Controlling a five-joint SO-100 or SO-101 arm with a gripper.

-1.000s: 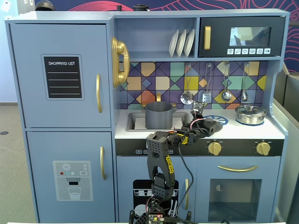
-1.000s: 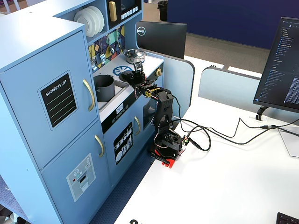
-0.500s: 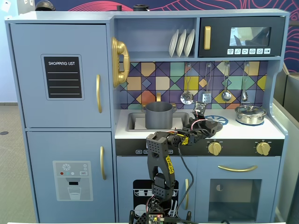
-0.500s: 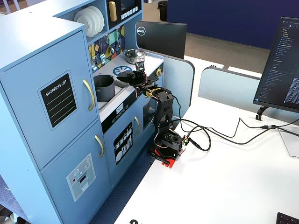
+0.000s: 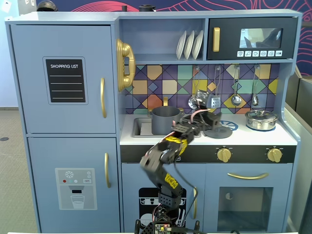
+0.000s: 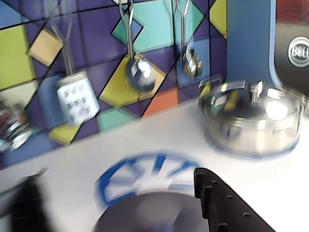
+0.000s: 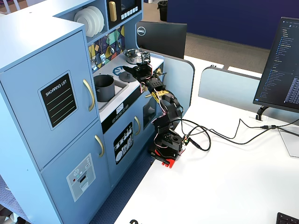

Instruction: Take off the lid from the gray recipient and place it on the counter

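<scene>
Lid (image 5: 218,131) sits over the burner ring (image 6: 145,176), right of your open gray recipient (image 5: 166,120); gripper (image 5: 210,120) fingers' spread can't be told.

White desk (image 7: 224,186), monitor (image 7: 284,65), blue partition (image 7: 224,18).

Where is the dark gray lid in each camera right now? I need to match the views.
Fixed front view: lid on the white counter, over the blue burner ring, right of the gray pot.
Wrist view: lid at bottom centre, before the ring.
Fixed side view: lid near the tool.
Shared landmark: silver pot.
</scene>
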